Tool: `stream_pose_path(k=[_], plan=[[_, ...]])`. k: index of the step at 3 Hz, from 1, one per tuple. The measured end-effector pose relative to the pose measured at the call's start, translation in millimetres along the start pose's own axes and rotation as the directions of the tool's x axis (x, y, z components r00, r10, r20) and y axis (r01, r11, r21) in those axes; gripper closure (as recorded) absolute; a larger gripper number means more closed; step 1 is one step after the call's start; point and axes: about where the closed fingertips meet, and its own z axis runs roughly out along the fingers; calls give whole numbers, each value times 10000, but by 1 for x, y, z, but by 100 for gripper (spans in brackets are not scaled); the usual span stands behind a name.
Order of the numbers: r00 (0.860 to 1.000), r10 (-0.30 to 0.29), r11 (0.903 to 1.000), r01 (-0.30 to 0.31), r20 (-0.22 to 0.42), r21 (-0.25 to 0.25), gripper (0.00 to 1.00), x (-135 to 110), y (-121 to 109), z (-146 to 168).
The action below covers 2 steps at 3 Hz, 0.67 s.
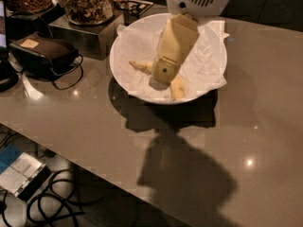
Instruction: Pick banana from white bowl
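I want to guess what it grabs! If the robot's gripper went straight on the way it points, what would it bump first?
Most likely the banana. The gripper hangs over the white bowl, pointing down at the banana's middle; both ends stick out beside it. The gap left is unclear.

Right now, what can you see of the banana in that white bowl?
The banana is slim, curved and yellow, lying on the crumpled white paper lining the white bowl. Only its two ends show: a thin stem end pointing left and a blunter end near the bowl's front rim. The robot's pale pincer sits over its middle and hides it, so I cannot tell whether they touch.
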Motion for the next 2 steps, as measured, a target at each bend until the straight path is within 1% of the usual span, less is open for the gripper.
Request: stream_pose_path(k=[1, 2], plan=[[9996, 283, 9983, -287, -97, -502, 0, -22, -30, 31], [9996, 259, 9988, -254, 107, -425, 0, -29, -33, 34]])
